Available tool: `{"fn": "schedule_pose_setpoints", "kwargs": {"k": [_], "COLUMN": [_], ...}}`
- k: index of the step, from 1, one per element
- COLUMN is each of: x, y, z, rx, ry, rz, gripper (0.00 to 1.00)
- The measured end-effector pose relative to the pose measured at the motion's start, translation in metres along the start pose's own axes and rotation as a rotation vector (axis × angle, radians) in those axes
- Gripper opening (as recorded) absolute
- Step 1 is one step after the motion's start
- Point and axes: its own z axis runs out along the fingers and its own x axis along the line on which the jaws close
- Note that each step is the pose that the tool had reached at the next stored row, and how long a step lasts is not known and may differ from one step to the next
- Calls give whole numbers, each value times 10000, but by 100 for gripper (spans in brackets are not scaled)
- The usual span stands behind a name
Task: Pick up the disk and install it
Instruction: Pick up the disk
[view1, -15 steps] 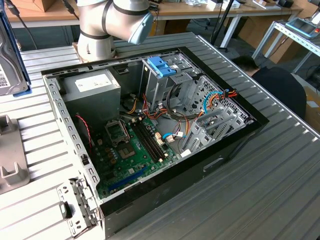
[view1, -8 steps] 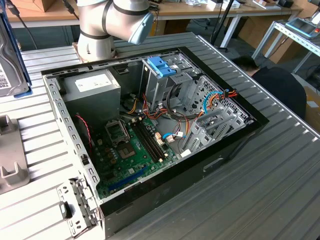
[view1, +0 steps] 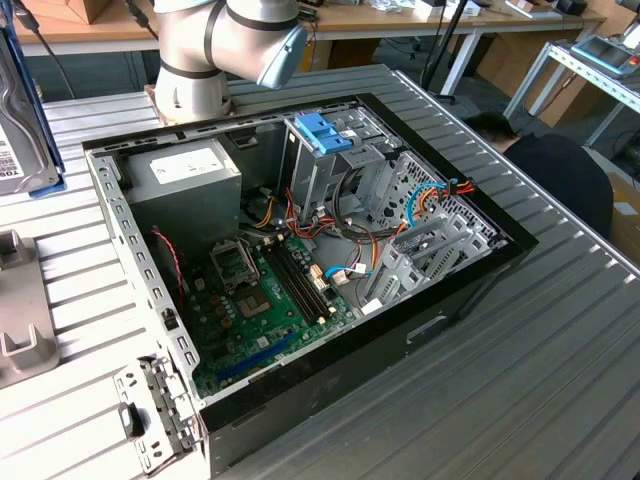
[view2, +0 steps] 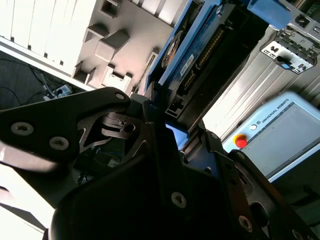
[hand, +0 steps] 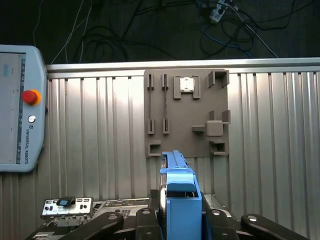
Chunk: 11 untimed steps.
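Note:
The disk (hand: 180, 200), a grey drive in a light blue carrier, stands edge-on between the black fingers (hand: 148, 221) of my gripper (hand: 181, 222), which is shut on it. In the second wrist view the disk (view2: 200, 47) shows its circuit-board side and connector, rising from the gripper (view2: 167, 117). At the exterior view's left edge, part of the disk (view1: 20, 120) hangs above the table, lifted off the grey holder (view1: 22, 325). The open computer case (view1: 300, 250) lies at the middle of the table, well apart from the disk, with a blue-latched drive cage (view1: 325, 135).
A grey holder plate (hand: 187, 112) with slots and pegs lies on the ribbed table below the disk. A teach pendant (hand: 20, 105) with a red button lies nearby. The arm's base (view1: 195, 70) stands behind the case. A loose metal bracket (view1: 150, 405) lies by the case corner.

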Motion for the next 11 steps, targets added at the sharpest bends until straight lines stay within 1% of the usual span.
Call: {"fn": "schedule_pose_setpoints", "kwargs": {"k": [11], "x": [41], "y": [-22], "z": [-2], "rx": [0], "ry": [0], "rz": [0], "gripper": [37]}}
